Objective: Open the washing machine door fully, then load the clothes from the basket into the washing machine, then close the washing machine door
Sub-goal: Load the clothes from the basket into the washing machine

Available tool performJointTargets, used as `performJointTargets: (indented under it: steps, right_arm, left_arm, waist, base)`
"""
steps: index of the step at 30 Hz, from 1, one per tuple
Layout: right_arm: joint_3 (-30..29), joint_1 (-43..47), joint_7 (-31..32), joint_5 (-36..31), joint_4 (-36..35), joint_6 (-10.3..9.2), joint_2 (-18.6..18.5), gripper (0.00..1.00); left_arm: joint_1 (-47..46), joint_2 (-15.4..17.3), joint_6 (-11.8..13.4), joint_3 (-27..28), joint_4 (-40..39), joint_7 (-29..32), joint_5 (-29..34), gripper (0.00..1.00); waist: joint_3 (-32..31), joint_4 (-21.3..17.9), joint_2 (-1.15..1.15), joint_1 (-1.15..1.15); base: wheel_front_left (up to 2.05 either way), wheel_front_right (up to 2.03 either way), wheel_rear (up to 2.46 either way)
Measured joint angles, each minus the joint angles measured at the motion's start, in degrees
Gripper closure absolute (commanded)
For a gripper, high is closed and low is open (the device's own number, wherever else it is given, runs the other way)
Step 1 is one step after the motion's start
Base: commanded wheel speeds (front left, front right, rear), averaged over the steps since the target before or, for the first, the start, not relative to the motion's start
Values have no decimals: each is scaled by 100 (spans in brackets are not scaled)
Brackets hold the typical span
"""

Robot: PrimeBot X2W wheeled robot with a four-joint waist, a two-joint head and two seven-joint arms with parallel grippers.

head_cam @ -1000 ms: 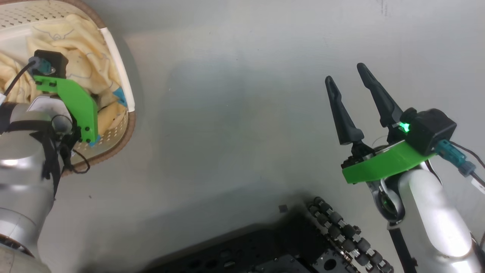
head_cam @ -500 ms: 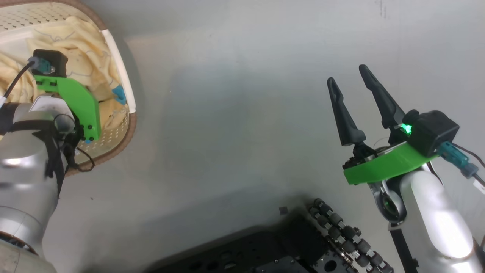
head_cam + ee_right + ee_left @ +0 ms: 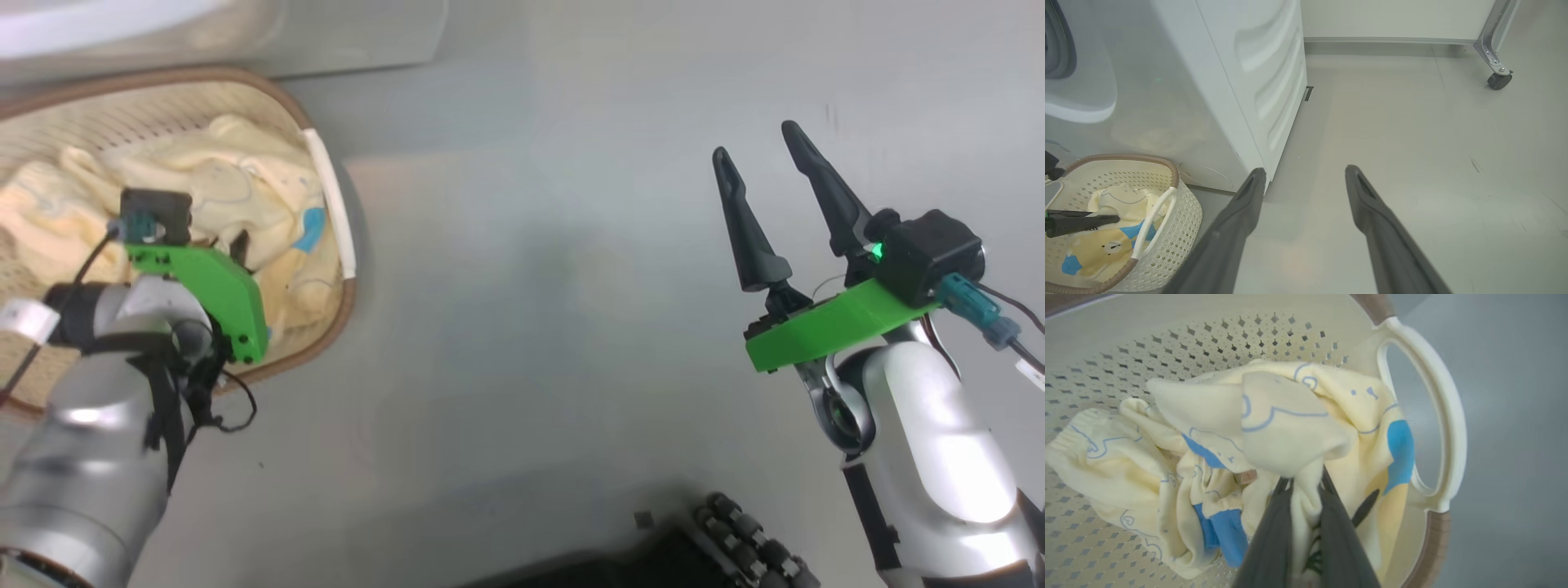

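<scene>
Clothes (image 3: 1274,428) lie heaped in the basket (image 3: 1167,347), pale yellow with thin blue line prints and solid blue patches. My left gripper (image 3: 1304,479) is clamped on a fold of them. In the left wrist view my two dark fingers (image 3: 1269,547) press in from either side of a strip of yellow cloth, which bunches up into a soft lump above their tips. The basket's white handle (image 3: 1437,396) arches just to the right of the pile in that view, with brown rim at both of its ends and perforated cream wall behind the heap. From the head view the basket sits at the upper left on the grey floor (image 3: 531,286), and the green bracket (image 3: 212,294) on my left wrist hangs over its near side, hiding the fingers below it. My right gripper (image 3: 755,140) is well apart from the basket, off to the right above bare floor, its fingers spread wide with nothing between them. The right wrist view shows the washing machine (image 3: 1274,81) as a big white box at the left, with the basket standing close in front of it and my left fingers lying across the clothes inside. A metal leg with a black caster (image 3: 1498,80) stands on the floor at the far upper right of that view.
</scene>
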Motion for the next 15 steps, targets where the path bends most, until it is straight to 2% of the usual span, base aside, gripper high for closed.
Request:
performJointTargets:
  steps: [8,15]
  right_arm:
    - [8,237,0,-31,272,0,-12,0]
    - [51,459,0,8,479,0,-42,0]
  left_arm:
    - [588,20,0,-91,-334,-659,-335,100]
    - [1154,113,-1,-80,-579,-973,-611,100]
  waist:
    - [-888,260,0,0]
    - [-1716,490,0,0]
  base:
    - [0,0,0]
    - [0,0,0]
